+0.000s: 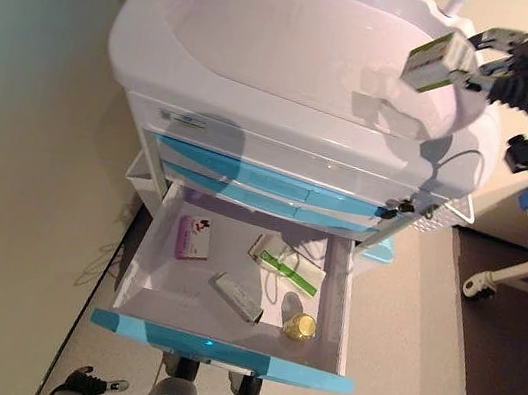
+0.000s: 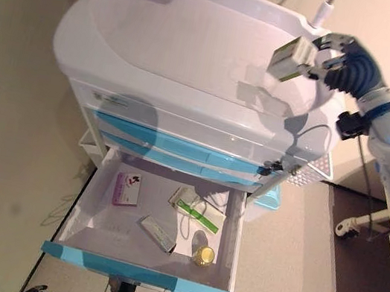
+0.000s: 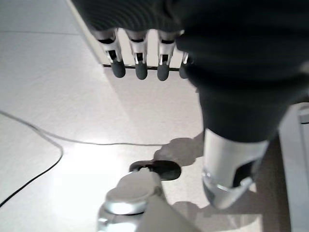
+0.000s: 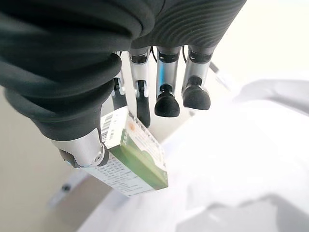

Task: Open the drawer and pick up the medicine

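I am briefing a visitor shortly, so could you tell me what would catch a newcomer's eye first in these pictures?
First, the right hand raised over the cart's white top, pinching a green-and-white medicine box. Next, the bottom drawer with its blue front, pulled open below the cart's shut drawers, with a pink box, a green-striped packet, a grey box and a small yellow bottle inside. The left hand hangs open near the floor.

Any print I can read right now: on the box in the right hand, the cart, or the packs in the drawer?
Nothing legible.
Green-white box in the right hand: barcode and small print, too blurred.
Cart sticker: too small.
Pink box and other packs in the drawer: too small.
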Robot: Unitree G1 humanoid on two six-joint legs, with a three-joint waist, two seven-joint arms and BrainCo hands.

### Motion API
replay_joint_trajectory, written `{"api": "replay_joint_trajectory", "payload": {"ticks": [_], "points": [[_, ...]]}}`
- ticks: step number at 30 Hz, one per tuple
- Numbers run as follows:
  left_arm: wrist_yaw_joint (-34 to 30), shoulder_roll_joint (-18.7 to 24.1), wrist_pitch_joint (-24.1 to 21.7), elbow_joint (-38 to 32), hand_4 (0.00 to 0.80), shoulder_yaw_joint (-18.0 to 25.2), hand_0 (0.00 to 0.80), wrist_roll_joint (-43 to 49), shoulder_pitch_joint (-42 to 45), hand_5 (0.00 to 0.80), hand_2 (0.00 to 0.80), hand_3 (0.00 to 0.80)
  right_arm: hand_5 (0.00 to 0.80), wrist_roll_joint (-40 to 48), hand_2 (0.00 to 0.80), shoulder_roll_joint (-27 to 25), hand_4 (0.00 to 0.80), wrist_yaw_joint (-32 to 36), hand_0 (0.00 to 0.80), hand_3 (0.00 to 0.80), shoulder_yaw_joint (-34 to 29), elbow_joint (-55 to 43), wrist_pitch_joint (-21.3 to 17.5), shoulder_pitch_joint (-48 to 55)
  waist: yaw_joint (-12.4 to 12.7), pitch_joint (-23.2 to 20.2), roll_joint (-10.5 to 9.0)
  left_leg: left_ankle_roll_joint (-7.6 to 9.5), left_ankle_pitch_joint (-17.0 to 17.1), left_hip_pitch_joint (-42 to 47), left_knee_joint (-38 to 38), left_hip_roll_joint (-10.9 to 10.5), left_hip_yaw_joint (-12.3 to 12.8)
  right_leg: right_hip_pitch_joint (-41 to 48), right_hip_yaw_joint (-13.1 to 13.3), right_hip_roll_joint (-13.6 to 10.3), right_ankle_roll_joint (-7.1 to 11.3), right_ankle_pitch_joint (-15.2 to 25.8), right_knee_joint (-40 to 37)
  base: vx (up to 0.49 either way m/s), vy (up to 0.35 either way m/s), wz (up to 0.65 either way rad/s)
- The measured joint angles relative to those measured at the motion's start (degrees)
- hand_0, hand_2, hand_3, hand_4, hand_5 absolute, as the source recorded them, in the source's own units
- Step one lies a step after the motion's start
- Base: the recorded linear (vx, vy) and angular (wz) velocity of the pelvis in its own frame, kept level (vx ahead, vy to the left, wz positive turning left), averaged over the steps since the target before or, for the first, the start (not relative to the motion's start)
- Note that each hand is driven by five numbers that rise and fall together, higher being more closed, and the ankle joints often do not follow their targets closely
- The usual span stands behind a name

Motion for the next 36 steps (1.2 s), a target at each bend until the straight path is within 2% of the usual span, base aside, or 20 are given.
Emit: {"api": "replay_joint_trajectory", "payload": {"ticks": [1,2,4,7,11,13,14,20,36], "points": [[0.0,0.03,-0.11,0.29,0.0,-0.29,0.0,-0.28,-0.32,0.0,0.0,0.0,0.8,-1.42,0.8,1.29,0.8,-0.48,0.8,0.8,2.98,4.67,0.68,-3.61,0.55,-0.23,-0.35,0.0,0.0,0.03,0.05,-0.08,-0.48,0.35,-0.61,-0.03,0.02,-0.01,-0.32,0.014,-0.014,0.21],[0.01,0.04,-0.17,0.29,0.0,-0.3,0.0,-0.42,-0.31,0.0,0.0,0.0,0.8,-2.14,0.8,1.81,0.8,-0.71,0.8,0.8,2.97,5.78,0.78,-4.17,0.96,-0.27,-0.42,-0.01,0.0,0.01,0.04,-0.12,-0.82,0.48,-0.88,-0.04,0.05,-0.04,-0.34,0.022,-0.015,0.23],[0.04,0.12,-0.18,0.5,0.0,-1.24,0.0,-0.54,-0.49,0.0,0.0,0.0,0.8,-4.68,0.8,6.1,0.8,-1.0,0.8,0.8,5.12,12.35,1.38,-8.39,1.5,-0.36,-0.67,-0.02,0.0,-0.17,0.12,-0.23,-1.31,0.75,-1.13,-0.09,0.33,-0.23,-0.63,0.018,-0.012,0.15],[0.06,0.34,-0.33,0.46,0.0,-1.31,0.0,-1.29,-0.55,0.0,0.0,0.0,0.8,-7.64,0.8,9.24,0.8,-1.12,0.8,0.8,5.63,16.44,2.31,-9.78,2.62,-0.48,-0.97,-0.04,0.02,-1.15,0.55,-0.46,-2.62,0.64,-2.39,-0.19,0.34,-0.24,-0.91,0.013,-0.013,0.21],[0.06,1.31,-0.31,0.4,0.0,-2.36,0.0,-2.77,-0.66,0.0,0.0,0.0,0.8,-10.42,0.8,12.72,0.8,-1.05,0.8,0.8,8.97,21.8,3.34,-11.66,3.6,-0.37,-1.43,-0.06,0.09,-2.35,0.95,-0.74,-3.96,0.39,-2.59,-0.2,0.3,-0.22,-1.33,0.012,-0.012,0.19],[0.08,2.09,-0.4,0.5,0.0,-2.8,0.0,-2.89,-0.84,0.0,0.0,0.0,0.8,-12.79,0.8,14.94,0.8,-0.88,0.8,0.8,9.66,27.13,4.21,-13.54,4.95,-0.12,-1.65,-0.12,0.15,-3.24,1.19,-0.81,-4.54,-0.12,-3.51,-0.22,0.28,-0.2,-1.35,0.015,-0.021,0.14],[0.08,2.3,-0.41,0.57,0.0,-2.94,0.0,-2.89,-0.95,0.0,0.0,0.0,0.8,-13.69,0.8,15.96,0.8,-0.68,0.8,0.8,10.82,29.4,4.3,-14.82,4.74,-0.06,-1.75,-0.15,0.2,-3.48,1.25,-0.87,-4.93,-0.26,-3.98,-0.25,0.28,-0.2,-1.4,0.017,-0.015,0.3],[-0.05,3.13,-0.46,0.55,0.0,-3.71,0.0,-3.39,-1.88,0.0,0.0,0.0,0.8,-18.36,0.8,17.58,0.8,1.39,0.8,0.8,11.93,39.76,5.68,-19.49,5.98,0.36,-2.38,-0.28,0.54,-5.08,1.44,-1.41,-7.24,-0.45,-5.53,-0.35,0.29,-0.21,-2.09,0.021,-0.013,0.21],[-1.43,3.67,-0.36,0.3,0.0,-5.38,0.0,-3.39,-2.59,0.0,0.0,0.0,0.8,-21.04,0.8,17.45,0.8,3.29,0.8,0.8,11.82,43.7,6.95,-21.39,7.29,1.29,-2.79,-0.23,0.7,-6.07,2.08,-1.88,-8.09,-0.8,-6.18,-0.65,0.65,-0.45,-2.1,0.002,-0.001,0.02]]}}
